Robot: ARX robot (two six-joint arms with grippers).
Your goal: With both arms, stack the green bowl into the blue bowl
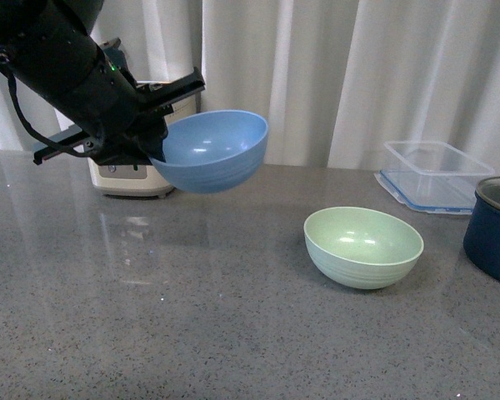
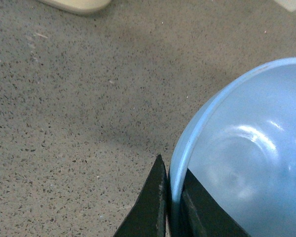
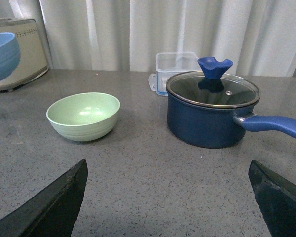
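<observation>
The blue bowl (image 1: 210, 150) hangs tilted in the air at the back left, clear of the grey counter. My left gripper (image 1: 154, 146) is shut on its rim; in the left wrist view one finger sits outside and one inside the blue bowl (image 2: 246, 153), with the left gripper (image 2: 173, 197) pinching the rim. The green bowl (image 1: 363, 246) stands upright on the counter right of centre, empty. In the right wrist view the green bowl (image 3: 84, 116) lies ahead of my right gripper (image 3: 167, 197), which is open, well apart from it, with nothing between its fingers.
A dark navy pot (image 3: 212, 116) with a glass lid and blue handle stands right of the green bowl. A clear plastic container (image 1: 433, 175) sits behind it by the white curtain. A cream appliance (image 1: 133, 179) stands at the back left, behind the left arm.
</observation>
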